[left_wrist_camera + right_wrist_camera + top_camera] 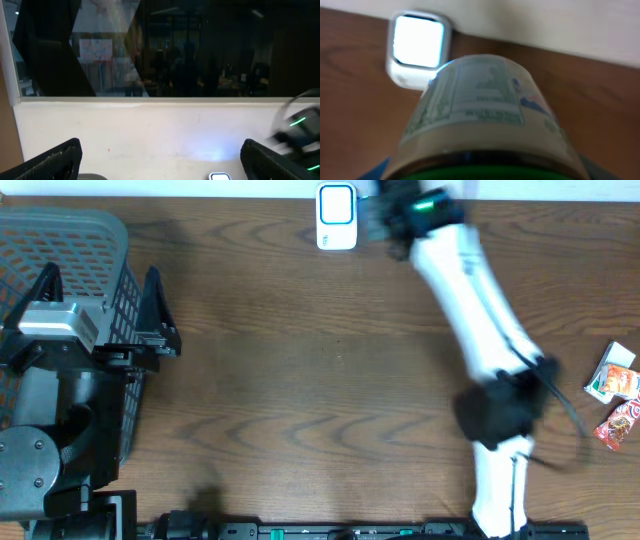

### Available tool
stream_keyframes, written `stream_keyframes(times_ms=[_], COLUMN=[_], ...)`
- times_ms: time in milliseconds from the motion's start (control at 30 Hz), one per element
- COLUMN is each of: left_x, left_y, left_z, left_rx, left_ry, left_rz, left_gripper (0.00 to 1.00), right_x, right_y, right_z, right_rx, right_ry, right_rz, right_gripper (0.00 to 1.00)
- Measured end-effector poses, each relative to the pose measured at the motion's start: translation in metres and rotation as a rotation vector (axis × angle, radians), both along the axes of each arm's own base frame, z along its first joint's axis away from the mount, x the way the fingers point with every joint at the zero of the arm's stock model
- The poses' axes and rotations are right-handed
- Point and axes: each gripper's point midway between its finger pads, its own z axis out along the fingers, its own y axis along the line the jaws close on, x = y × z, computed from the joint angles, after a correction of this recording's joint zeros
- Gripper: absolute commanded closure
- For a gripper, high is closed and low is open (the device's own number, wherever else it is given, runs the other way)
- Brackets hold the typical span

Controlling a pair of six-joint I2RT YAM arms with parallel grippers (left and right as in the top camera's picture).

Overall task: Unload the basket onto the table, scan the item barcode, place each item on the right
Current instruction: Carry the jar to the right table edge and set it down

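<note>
Held one labelled jar (485, 100) clamped in the right pincer (408, 218), long axis running up the frame; found one scanner (418, 42) just up and left of it, nearer this arm; saw the left pincer (160, 162) spread wide, empty, by one basket (60, 235); counted two snack packets (620, 422) at the right edge.

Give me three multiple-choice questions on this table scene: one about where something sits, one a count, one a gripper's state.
1. In the overhead view the scanner sits at: A the top edge; B the bottom edge; C the left edge.
2. The snack packets at right number: A one; B two; C four.
3. The left gripper is: A open; B shut; C holding a packet.
Answers: A, it shows top centre; B, two red-and-white packs lie together; A, its fingers stand wide apart, empty.
</note>
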Motion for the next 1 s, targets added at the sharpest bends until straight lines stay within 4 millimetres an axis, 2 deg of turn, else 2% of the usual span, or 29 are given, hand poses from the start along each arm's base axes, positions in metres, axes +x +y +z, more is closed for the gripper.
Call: stream_keyframes(times_ms=[67,100,133,200,300,367,433,533,700,733,800,867,1000], left_x=[0.0,0.0,-0.001,-0.002,-0.009,-0.015,-0.024,-0.038,-0.056,-0.058,-0.062,-0.063,-0.064], left_y=[0.0,0.0,0.0,0.0,0.0,-0.001,-0.001,-0.001,-0.002,-0.002,-0.002,-0.002,-0.002], left_z=[0.001,0.001,0.001,0.004,0.011,0.015,0.021,0.03,0.04,0.043,0.049,0.052,0.054], left_rx=[0.0,-0.002,-0.009,-0.04,-0.114,-0.161,-0.198,-0.229,-0.246,-0.249,-0.253,-0.253,-0.255], left_ry=[-0.004,-0.004,-0.004,-0.015,-0.04,-0.055,-0.078,-0.118,-0.169,-0.182,-0.21,-0.224,-0.231], left_rz=[0.0,-0.001,-0.003,-0.01,-0.031,-0.045,-0.058,-0.072,-0.085,-0.088,-0.094,-0.096,-0.098], left_gripper=[0.01,0.01,0.01,0.01,0.01,0.01,0.01,0.01,0.01,0.01,0.01,0.01,0.01], right_x=[-0.035,-0.047,-0.062,-0.083,-0.1,-0.108,-0.115,-0.137,-0.183,-0.188,-0.214,-0.231,-0.256], right_y=[-0.052,-0.073,-0.102,-0.16,-0.241,-0.288,-0.326,-0.383,-0.45,-0.455,-0.477,-0.495,-0.514], right_z=[0.034,0.041,0.049,0.05,0.029,0.004,-0.019,-0.057,-0.105,-0.109,-0.132,-0.149,-0.168], right_rx=[-0.007,-0.008,-0.007,-0.01,-0.004,0.012,0.03,0.063,0.119,0.125,0.166,0.19,0.236], right_ry=[0.037,0.054,0.076,0.128,0.209,0.259,0.298,0.35,0.386,0.389,0.405,0.397,0.392], right_rz=[-0.103,-0.15,-0.219,-0.368,-0.58,-0.704,-0.799,-0.937,-1.119,-1.133,-1.203,-1.253,-1.312], right_gripper=[0.53,0.53,0.53,0.53,0.52,0.52,0.53,0.54,0.54,0.54,0.53,0.53,0.53])
